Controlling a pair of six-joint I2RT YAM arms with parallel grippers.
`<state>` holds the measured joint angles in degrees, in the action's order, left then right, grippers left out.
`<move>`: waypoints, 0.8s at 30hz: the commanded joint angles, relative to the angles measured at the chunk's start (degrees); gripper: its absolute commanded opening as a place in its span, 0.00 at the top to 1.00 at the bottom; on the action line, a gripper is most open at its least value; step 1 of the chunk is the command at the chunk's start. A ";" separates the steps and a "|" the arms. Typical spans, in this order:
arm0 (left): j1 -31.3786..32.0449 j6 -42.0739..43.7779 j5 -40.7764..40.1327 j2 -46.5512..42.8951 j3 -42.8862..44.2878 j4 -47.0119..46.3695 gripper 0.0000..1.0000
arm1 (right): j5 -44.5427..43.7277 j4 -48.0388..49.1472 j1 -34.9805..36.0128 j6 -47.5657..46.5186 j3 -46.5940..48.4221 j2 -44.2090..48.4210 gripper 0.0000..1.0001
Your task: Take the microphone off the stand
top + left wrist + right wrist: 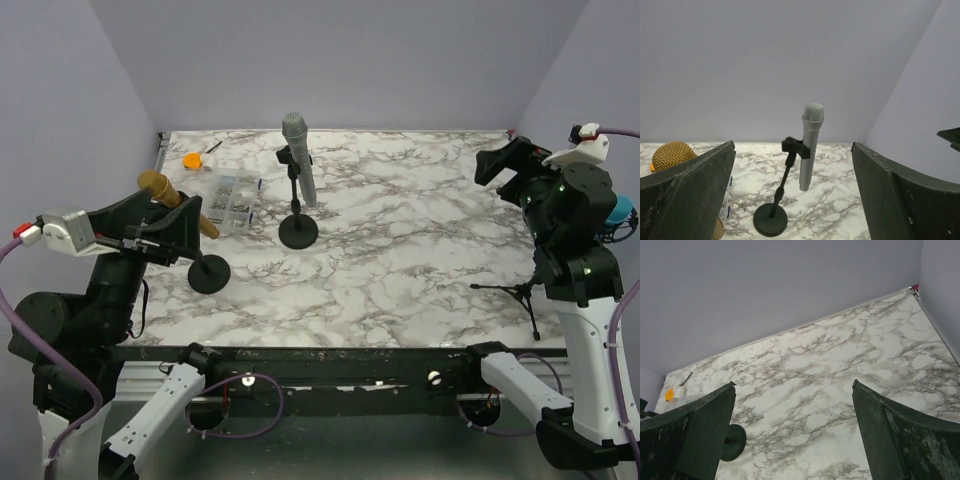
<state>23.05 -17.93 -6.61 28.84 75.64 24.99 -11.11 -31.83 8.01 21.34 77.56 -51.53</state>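
Left gripper (190,235) gapes wide, holding nothing, over the marble table's (420,250) left side beside a gold microphone (165,195); right gripper (497,165) is likewise spread and bare, far right. The black stand (297,225) sits mid-table, with the silver microphone (300,160) upright in its clip

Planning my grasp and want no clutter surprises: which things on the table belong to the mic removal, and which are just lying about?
Job: silver microphone in its black stand; gold microphone with a second stand (task doesn't say which).
Lying about: clear box, orange item, small tripod.
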 commanded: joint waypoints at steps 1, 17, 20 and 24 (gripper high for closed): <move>0.24 -0.76 0.91 1.43 -0.83 4.17 0.01 | 1.34 -0.43 -0.37 1.35 0.14 0.30 0.00; 0.22 -5.23 4.83 1.17 -7.12 8.14 0.01 | 22.56 9.78 -0.36 8.60 -10.45 -4.21 0.00; 0.24 -7.82 6.58 -0.74 -9.51 8.36 0.01 | 36.52 17.82 0.03 8.65 -11.39 -10.44 0.00; 0.24 -10.71 8.73 -2.24 -12.35 8.11 0.01 | 32.99 18.08 7.33 6.96 -6.69 -16.72 0.00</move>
<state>23.07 -24.71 -1.56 28.51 66.02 32.34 16.69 -17.98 9.17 29.17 67.57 -62.65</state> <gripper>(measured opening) 0.980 0.998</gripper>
